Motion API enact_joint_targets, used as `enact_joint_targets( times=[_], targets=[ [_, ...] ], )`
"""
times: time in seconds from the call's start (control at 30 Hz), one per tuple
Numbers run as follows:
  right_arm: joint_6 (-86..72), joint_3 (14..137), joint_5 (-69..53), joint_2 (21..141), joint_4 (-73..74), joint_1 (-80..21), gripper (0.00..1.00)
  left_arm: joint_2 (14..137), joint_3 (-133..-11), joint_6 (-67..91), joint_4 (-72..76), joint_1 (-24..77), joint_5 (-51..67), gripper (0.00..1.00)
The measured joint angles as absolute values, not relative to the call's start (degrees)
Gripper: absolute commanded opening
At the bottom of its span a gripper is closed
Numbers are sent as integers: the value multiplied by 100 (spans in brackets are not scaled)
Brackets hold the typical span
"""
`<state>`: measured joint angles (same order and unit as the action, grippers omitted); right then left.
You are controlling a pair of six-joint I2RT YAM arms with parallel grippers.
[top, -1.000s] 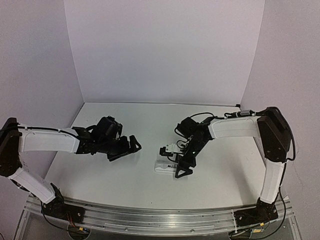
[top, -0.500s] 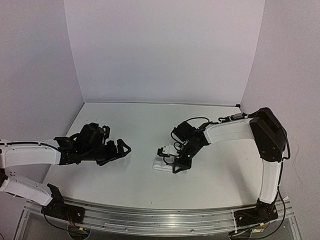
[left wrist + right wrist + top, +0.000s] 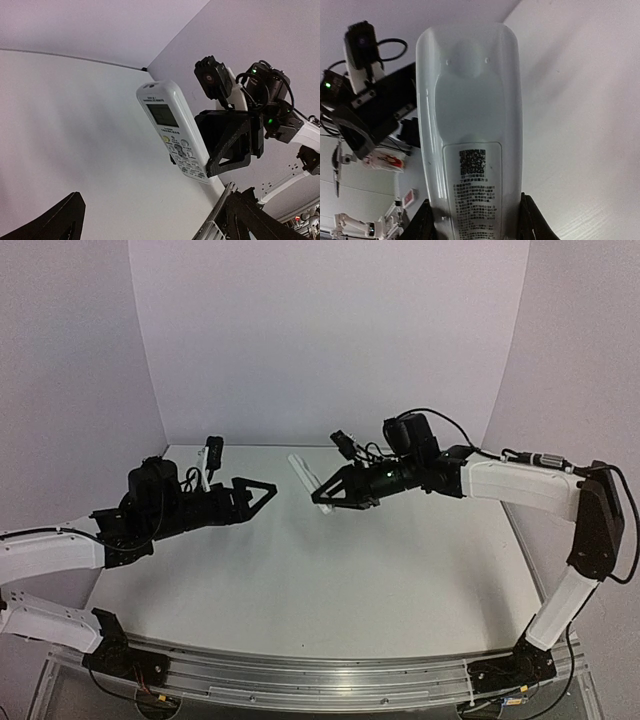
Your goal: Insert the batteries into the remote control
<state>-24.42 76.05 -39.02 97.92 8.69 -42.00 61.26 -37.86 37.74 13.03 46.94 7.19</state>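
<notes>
My right gripper [image 3: 335, 495] is shut on the lower end of the remote control [image 3: 305, 478] and holds it in the air above the table, display end pointing left and up. The left wrist view shows its button face and small display [image 3: 172, 132], with the right gripper's black finger [image 3: 230, 142] on its edge. In the right wrist view its smooth back with a printed label [image 3: 470, 125] fills the frame between my right gripper's [image 3: 476, 225] fingers. My left gripper [image 3: 262, 495] is open and empty, level with the remote and just left of it. The batteries are out of view.
The white table [image 3: 330, 580] lies below both arms, with pale walls at the back and both sides. A metal rail [image 3: 320, 675] with the arm bases runs along the near edge.
The right gripper has shut on the remote and lifted it off the table, up and to the back. The left arm has risen and its gripper has tilted almost level, still open.
</notes>
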Motion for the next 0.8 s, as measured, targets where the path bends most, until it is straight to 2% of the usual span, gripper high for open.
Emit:
enact_joint_targets(
  times=[0.13, 0.33, 0.5, 0.8],
  targets=[
    [-3433, 7595, -4465, 9666, -64, -4209, 2, 6559, -4137, 3731, 2115, 4694, 1172, 100],
    [-3976, 7594, -4760, 9655, -509, -4379, 1, 7114, -4481, 3756, 3138, 4694, 1899, 98],
    [-4076, 7570, -4730, 9655, -722, -4461, 1, 7227, -4537, 3831, 3360, 4686, 2094, 91],
    [-4049, 7462, -4609, 9652, -1079, -4537, 0, 7244, -4536, 4134, 3507, 4660, 2099, 87]
  ],
)
